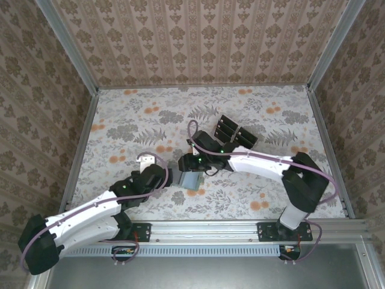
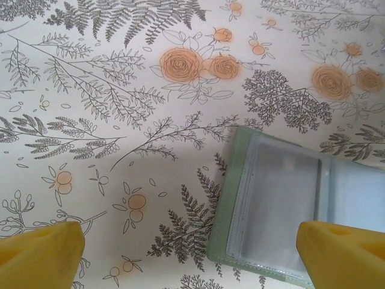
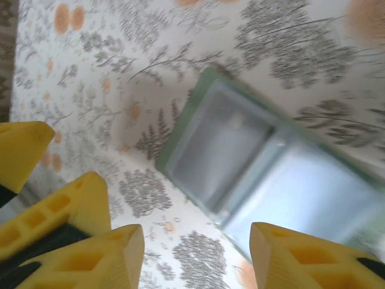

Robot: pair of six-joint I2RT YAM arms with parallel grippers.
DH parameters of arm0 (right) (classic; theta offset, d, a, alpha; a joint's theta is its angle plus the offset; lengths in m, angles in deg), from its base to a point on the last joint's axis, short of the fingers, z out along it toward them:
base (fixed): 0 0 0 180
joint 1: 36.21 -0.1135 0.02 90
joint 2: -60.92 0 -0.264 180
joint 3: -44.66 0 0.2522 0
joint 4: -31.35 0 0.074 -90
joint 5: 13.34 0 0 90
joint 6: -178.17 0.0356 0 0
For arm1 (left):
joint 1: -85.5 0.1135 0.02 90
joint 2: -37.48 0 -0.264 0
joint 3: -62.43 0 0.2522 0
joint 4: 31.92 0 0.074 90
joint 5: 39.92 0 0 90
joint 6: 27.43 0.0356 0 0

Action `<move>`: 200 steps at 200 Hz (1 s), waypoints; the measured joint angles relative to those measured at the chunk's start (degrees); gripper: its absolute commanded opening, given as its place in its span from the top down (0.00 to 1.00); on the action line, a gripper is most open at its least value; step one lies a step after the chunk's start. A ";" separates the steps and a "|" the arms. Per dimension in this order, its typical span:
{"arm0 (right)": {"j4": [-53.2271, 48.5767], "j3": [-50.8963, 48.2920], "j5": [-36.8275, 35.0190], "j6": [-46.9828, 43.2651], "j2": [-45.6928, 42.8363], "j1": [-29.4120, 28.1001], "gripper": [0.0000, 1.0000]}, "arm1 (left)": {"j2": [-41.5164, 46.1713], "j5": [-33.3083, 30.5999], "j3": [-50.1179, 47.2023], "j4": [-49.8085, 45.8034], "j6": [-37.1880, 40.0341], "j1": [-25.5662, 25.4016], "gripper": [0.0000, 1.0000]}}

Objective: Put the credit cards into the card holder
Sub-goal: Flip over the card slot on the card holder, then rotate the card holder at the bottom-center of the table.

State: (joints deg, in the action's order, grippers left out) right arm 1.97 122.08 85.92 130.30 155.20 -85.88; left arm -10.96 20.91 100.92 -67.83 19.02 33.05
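- Between the yellow fingertips (image 2: 37, 256) of the left gripper (image 2: 189, 259) lie tabletop and part of the card holder. The jaws are spread wide, one tip in each bottom corner of the left wrist view, and they grip nothing.
- The card holder (image 2: 271, 205) is a small flat sage-green folding wallet with clear plastic pockets. It lies opened flat on the table, just ahead of the tip on the right of that view and well apart from the other tip. The near tip isn't touching it.
- The right gripper (image 3: 195, 259) has its yellow fingertips (image 3: 301, 262) partway apart, with only table seen in the gap and nothing held. It hangs over the card holder, whose near edge sits just beyond the gap. The right wrist view is blurred.
- More yellow finger pieces (image 3: 21, 150) show at the left edge of the right wrist view. They are the left gripper's.
- From the top view, the card holder sits near the front middle of the table. The left gripper is just at its left side and the right gripper is over its far edge.
- The credit cards (image 1: 234, 132) are small, thin, black rectangular cards in a group. They lie behind the right arm, well apart from the card holder and both jaws.
- The table (image 1: 120, 120) has a pale floral-print cover.
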 measured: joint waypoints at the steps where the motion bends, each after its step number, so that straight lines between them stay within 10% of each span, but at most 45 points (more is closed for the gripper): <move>1: -0.11 -0.09 -0.31 -0.07 -0.15 -0.07 0.45 | -0.04 0.09 0.00 0.02 0.00 0.07 0.00; 79: -9.84 -2.97 -18.93 -1.92 2.01 -5.68 0.46 | -7.15 3.06 0.09 0.48 0.42 1.18 0.00; 159: -9.46 -7.06 -22.75 -3.34 2.45 -5.42 0.99 | -9.46 4.13 1.29 1.38 0.90 1.18 0.00; 200: -6.97 -9.94 -21.03 -6.19 0.37 -2.19 1.00 | -9.60 4.94 1.29 1.57 0.90 1.22 0.00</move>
State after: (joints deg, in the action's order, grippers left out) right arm -5.00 112.13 64.89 124.11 155.57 -88.06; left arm -20.56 25.85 102.21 -66.26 19.92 34.28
